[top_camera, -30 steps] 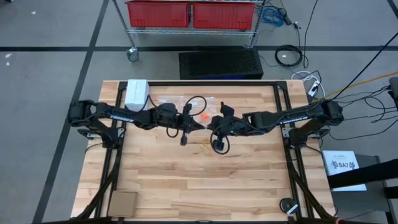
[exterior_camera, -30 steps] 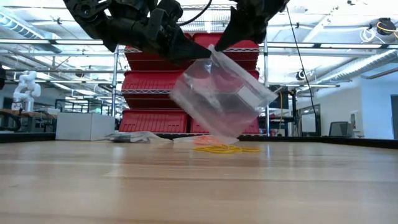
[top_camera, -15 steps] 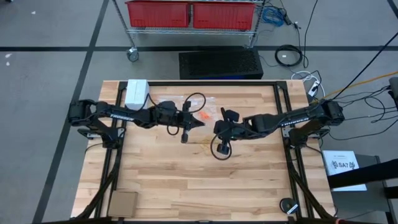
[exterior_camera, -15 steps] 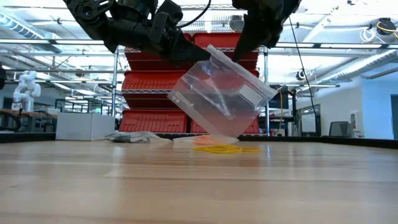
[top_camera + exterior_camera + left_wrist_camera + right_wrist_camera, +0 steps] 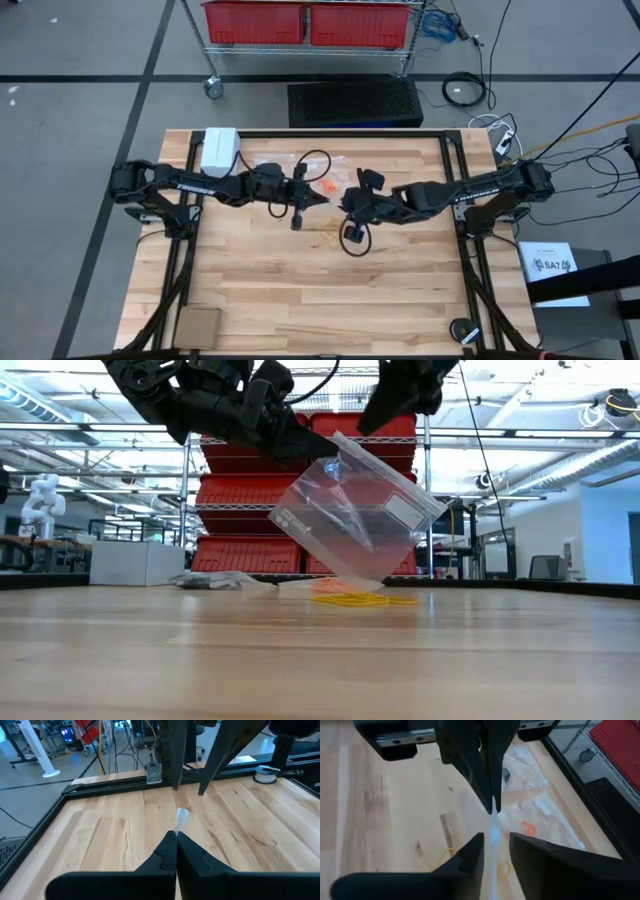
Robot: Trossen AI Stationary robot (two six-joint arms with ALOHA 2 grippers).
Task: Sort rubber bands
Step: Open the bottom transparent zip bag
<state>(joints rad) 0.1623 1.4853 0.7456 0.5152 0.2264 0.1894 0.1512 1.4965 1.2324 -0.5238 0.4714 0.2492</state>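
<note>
- Desk (image 5: 300, 290): pale wooden slats within a black frame, seen from above with one arm reaching in from either side.
- Left gripper (image 5: 318, 448): held above the middle of the desk; fingers (image 5: 167, 851) pressed together on the upper edge of a clear zip bag (image 5: 350, 520), which hangs tilted in the air, clear of the desk.
- Right gripper (image 5: 495, 847): placed just beside the left gripper, facing it over the desk's centre; fingers (image 5: 470, 855) parted slightly, with the bag's thin edge running between them; whether they touch the bag cannot be told.
- Rubber bands (image 5: 352, 598): a loose cluster of yellowish-tan loops lying flat on the desk, below and behind the hanging bag; an orange lot (image 5: 328, 186) is seen just beyond the grippers, toward the far edge.
- Further clear bags (image 5: 540, 805): laid flat on the desk near the far edge, with the orange bands lying among them.
- White box (image 5: 219, 150): set at the far left corner of the desk.
- Red bins (image 5: 250, 490): stacked on a wire rack beyond the desk.
</note>
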